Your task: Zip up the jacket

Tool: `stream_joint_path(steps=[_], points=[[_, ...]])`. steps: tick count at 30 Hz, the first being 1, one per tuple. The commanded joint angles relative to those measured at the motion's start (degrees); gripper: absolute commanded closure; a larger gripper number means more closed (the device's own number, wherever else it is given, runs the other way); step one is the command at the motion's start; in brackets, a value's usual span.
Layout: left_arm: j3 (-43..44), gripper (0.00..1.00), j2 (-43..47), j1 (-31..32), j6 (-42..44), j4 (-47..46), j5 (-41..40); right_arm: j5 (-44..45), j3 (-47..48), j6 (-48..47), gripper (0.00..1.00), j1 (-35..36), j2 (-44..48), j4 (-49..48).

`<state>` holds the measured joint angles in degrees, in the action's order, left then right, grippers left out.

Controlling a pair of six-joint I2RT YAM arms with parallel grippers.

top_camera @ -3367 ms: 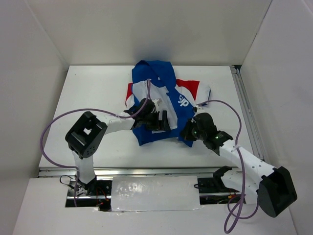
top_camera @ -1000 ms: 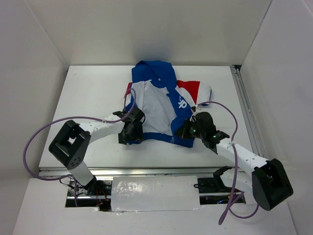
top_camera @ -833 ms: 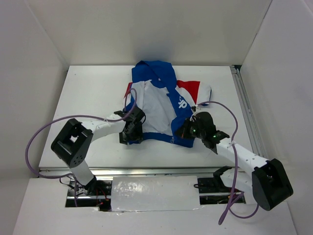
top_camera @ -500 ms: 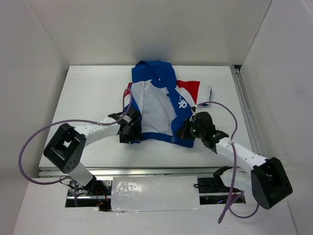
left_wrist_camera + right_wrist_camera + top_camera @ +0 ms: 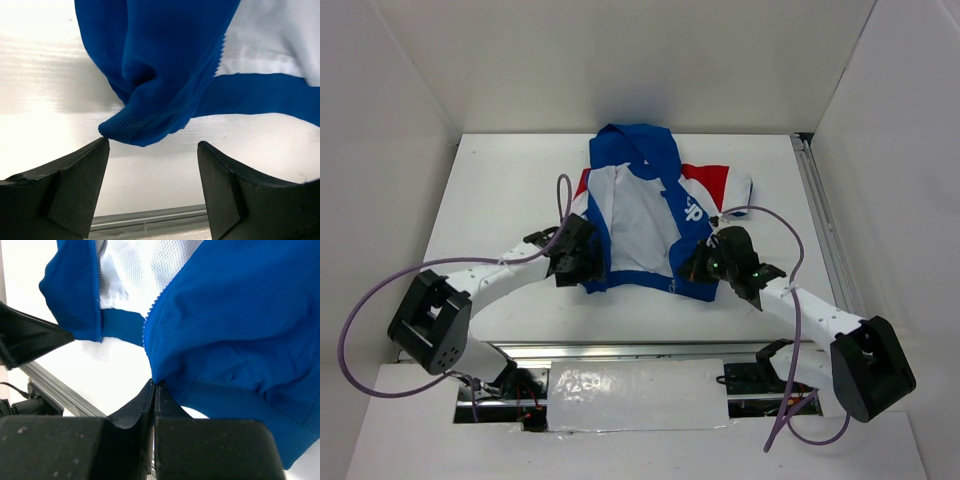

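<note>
Right gripper is clamped on the jacket at its blue hem corner beside the zipper edge. Left gripper has its jaws apart, just short of the other hem corner. Garment lies unzipped, pale lining showing, on the white table.

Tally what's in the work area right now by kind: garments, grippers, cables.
Jacket: 1
Grippers: 2 (left gripper open, just short of the hem; right gripper shut on the hem)
Purple cables: 2 (left cable, right cable)
Total: 5
</note>
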<state>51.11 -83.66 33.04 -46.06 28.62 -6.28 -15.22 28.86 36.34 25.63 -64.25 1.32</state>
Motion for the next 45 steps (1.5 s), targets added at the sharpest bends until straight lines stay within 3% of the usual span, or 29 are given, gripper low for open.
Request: stream_joint_path(steps=[1, 10, 12, 16, 19, 26, 28, 29, 30, 32, 33, 34, 40, 43, 45], points=[[0.04, 0.17, 1.58, 0.1, 2.37, -2.95, 0.29, 0.9, 2.51, -0.83, 1.0, 0.13, -0.87, -0.09], [3.29, 0.12, -7.3, 1.15, 0.89, -0.23, -3.12, 0.54, 2.78, -1.18, 1.0, 0.3, -2.11, -0.18], [3.73, 0.15, -8.27, 1.24, 0.98, -0.58, -3.03, 0.2, 2.95, -1.09, 1.0, 0.3, -2.46, -0.27], [4.08, 0.37, -8.63, 1.24, 0.62, -0.23, -3.38, 0.19, 2.87, -1.18, 1.0, 0.39, -2.81, -0.18], [3.29, 0.49, -7.67, 1.24, 0.71, -1.02, -2.95, 0.37, 2.87, -1.27, 1.0, 0.48, -2.99, -0.09], [2.06, 0.51, -3.8, 1.24, -0.08, -0.32, -3.38, -0.16, 3.31, -1.62, 1.0, 0.56, -3.95, 0.0], [1.97, 0.56, -2.39, 1.24, 0.01, 0.47, -3.21, -0.33, 3.39, -1.62, 1.0, 0.57, -4.3, -0.18], [2.06, 0.6, -1.26, 1.24, -0.17, 0.91, -2.95, -0.59, 3.39, -1.62, 1.0, 0.65, -4.39, -0.18], [2.06, 0.72, -0.46, 1.33, -0.17, 0.91, -2.77, -0.77, 3.48, -1.62, 1.0, 0.65, -4.48, -0.35], [1.19, 0.81, 0.86, 1.68, 0.62, 0.12, -2.07, -1.47, 3.66, -1.8, 1.0, 0.74, -4.83, -0.44], [0.83, 0.94, 2.08, 1.68, 0.89, -0.4, -1.63, -1.65, 3.66, -1.88, 1.0, 0.83, -4.92, -0.53], [0.48, 0.98, 2.7, 1.77, 1.67, -1.63, -0.15, -1.74, 3.74, -2.06, 1.0, 1.0, -4.83, -0.71], [-3.38, 1.0, 6.31, 1.94, 5.19, -7.69, 5.74, -2.53, 3.75, -2.59, 1.0, 1.7, -4.22, -0.97], [-5.75, 1.0, 8.85, 2.03, 5.99, -12.34, 10.39, -4.63, 2.08, -2.33, 1.0, 2.32, -2.99, -5.79], [-7.42, 1.0, 10.09, 2.03, 4.76, -15.94, 12.77, -8.48, -1.25, -1.28, 1.0, 2.93, -1.41, -14.73]])
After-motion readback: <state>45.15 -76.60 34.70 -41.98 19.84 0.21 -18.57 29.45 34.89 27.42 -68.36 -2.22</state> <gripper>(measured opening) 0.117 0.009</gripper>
